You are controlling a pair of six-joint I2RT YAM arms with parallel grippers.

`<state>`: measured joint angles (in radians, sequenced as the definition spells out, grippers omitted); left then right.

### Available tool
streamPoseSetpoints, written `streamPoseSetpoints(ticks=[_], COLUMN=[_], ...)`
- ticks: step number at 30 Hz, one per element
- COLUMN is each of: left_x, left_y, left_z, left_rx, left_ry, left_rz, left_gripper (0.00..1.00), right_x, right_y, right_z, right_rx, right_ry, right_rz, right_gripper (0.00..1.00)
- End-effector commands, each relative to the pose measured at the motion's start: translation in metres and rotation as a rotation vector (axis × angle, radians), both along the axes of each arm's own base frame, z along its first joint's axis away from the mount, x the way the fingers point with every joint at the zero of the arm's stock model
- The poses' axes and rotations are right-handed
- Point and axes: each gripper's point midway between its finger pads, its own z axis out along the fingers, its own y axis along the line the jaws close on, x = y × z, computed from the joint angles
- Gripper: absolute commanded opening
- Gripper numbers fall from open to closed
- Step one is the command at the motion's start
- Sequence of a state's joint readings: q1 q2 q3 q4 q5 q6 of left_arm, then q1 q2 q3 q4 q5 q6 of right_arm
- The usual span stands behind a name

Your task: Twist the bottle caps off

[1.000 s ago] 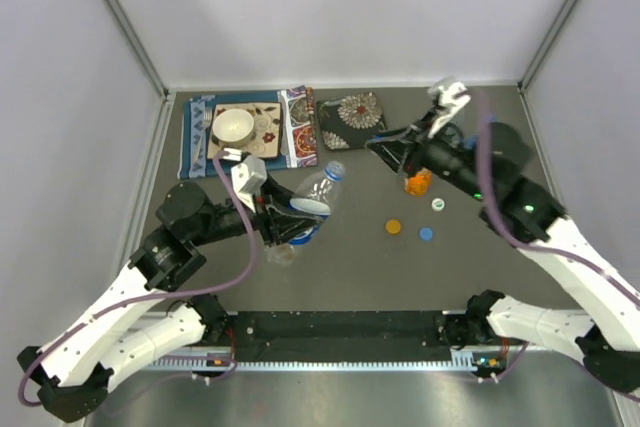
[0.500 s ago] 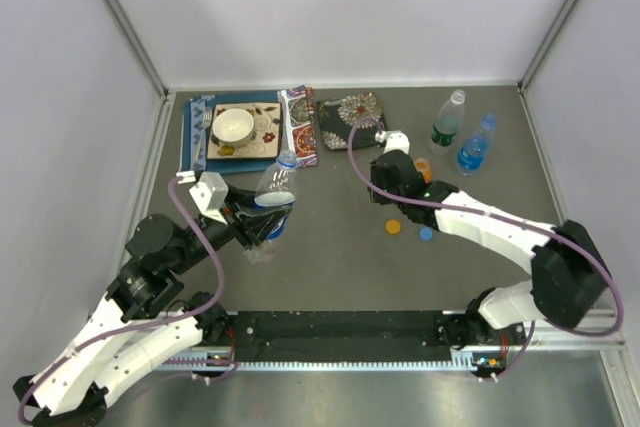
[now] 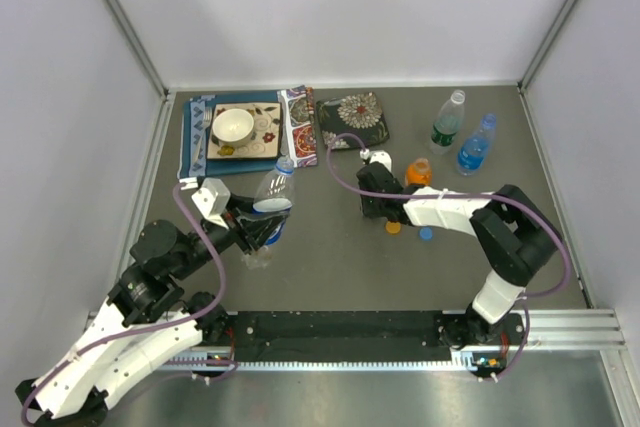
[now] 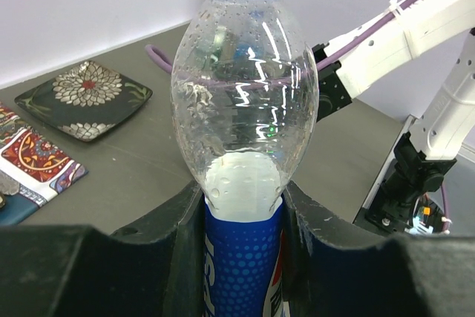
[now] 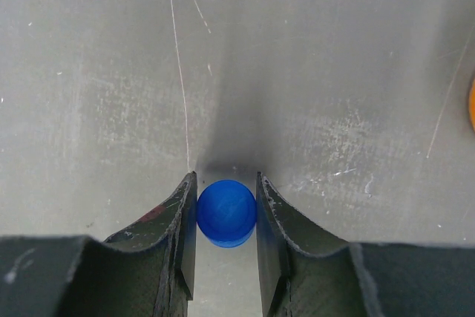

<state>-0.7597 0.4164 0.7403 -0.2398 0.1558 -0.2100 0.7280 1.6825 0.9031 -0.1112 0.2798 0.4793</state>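
Note:
My left gripper (image 3: 262,229) is shut on the blue-red label of a clear bottle (image 3: 275,191) and holds it roughly upright. In the left wrist view the fingers (image 4: 178,243) clamp the label of this bottle (image 4: 245,94), and its top shows blue at the frame edge. My right gripper (image 3: 372,197) points down at the table's middle. It is shut on a small blue cap (image 5: 226,213) just over the grey surface. The short orange bottle (image 3: 419,171) stands right of it. The green-label bottle (image 3: 448,123) and the blue-tinted bottle (image 3: 474,147) stand at the back right.
A loose orange cap (image 3: 393,227) and a loose blue cap (image 3: 426,234) lie near the right gripper. A patterned cloth with a plate and a white bowl (image 3: 232,125) and a dark floral dish (image 3: 352,113) sit at the back.
The right arm came almost straight down to the table's middle. The left arm drew back to the left and brought its tilted bottle more upright.

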Motion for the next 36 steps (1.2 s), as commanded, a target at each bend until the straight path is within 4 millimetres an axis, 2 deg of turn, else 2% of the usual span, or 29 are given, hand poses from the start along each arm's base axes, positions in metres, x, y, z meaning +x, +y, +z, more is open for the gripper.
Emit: streamPoseSetpoints(ticks=[1, 4, 5, 6, 9, 12, 17, 18, 21, 24, 25, 27, 28, 29, 30, 33, 35, 36], left_x=[0.003, 0.005, 0.004, 0.004, 0.004, 0.004, 0.003, 0.003, 0.002, 0.003, 0.003, 0.005, 0.005, 0.005, 0.005, 0.006, 0.007, 0.007], left_y=[0.004, 0.003, 0.003, 0.003, 0.002, 0.002, 0.003, 0.002, 0.003, 0.001, 0.0, -0.002, -0.003, -0.003, -0.003, -0.004, -0.007, -0.008], left_z=[0.007, 0.005, 0.005, 0.005, 0.001, 0.0, -0.001, -0.002, -0.003, -0.006, -0.007, -0.009, -0.009, -0.009, -0.01, -0.012, -0.014, -0.015], left_rx=[-0.033, -0.033, -0.035, -0.037, -0.034, -0.036, -0.039, -0.037, -0.039, -0.034, -0.031, -0.025, -0.025, -0.026, -0.025, -0.025, -0.02, -0.017], left_ry=[-0.018, -0.008, -0.008, -0.008, -0.002, 0.001, 0.002, 0.004, 0.004, 0.008, 0.009, 0.017, 0.021, 0.023, 0.024, 0.028, 0.03, 0.032], left_rz=[0.029, 0.03, 0.029, 0.027, 0.028, 0.026, 0.025, 0.023, 0.023, 0.02, 0.016, 0.014, 0.011, 0.012, 0.012, 0.01, 0.003, -0.001], left_gripper=[0.4, 0.4, 0.4, 0.4, 0.4, 0.4, 0.4, 0.4, 0.4, 0.4, 0.41, 0.41, 0.4, 0.41, 0.41, 0.41, 0.41, 0.41], right_x=[0.009, 0.002, 0.0, -0.002, -0.006, -0.008, -0.009, -0.008, 0.0, 0.018, 0.029, 0.03, 0.036, 0.033, 0.03, 0.006, -0.016, -0.024], right_y=[0.011, 0.011, 0.011, 0.012, 0.011, 0.011, 0.012, 0.011, 0.011, 0.016, 0.022, 0.02, 0.024, 0.024, 0.023, 0.032, 0.044, 0.043], right_z=[0.008, 0.0, -0.002, -0.004, -0.007, -0.009, -0.01, -0.008, 0.015, 0.087, 0.125, 0.172, 0.211, 0.229, 0.264, 0.322, 0.343, 0.36], right_rx=[0.059, 0.057, 0.057, 0.062, 0.064, 0.061, 0.063, 0.064, 0.077, 0.144, 0.195, 0.223, 0.271, 0.291, 0.349, 0.504, 0.604, 0.648], right_ry=[-0.023, 0.009, 0.019, 0.029, 0.043, 0.05, 0.056, 0.053, 0.011, -0.107, -0.169, -0.226, -0.284, -0.299, -0.354, -0.428, -0.427, -0.454], right_rz=[-0.009, 0.003, 0.004, 0.01, 0.01, 0.011, 0.009, 0.003, -0.023, -0.046, -0.049, -0.048, -0.048, -0.036, -0.024, 0.084, 0.199, 0.217], right_gripper=[0.0, 0.0, 0.03, 0.14, 0.32, 0.4, 0.47, 0.48, 0.55, 0.64, 0.66, 0.67, 0.67, 0.68, 0.68, 0.7, 0.74, 0.75])
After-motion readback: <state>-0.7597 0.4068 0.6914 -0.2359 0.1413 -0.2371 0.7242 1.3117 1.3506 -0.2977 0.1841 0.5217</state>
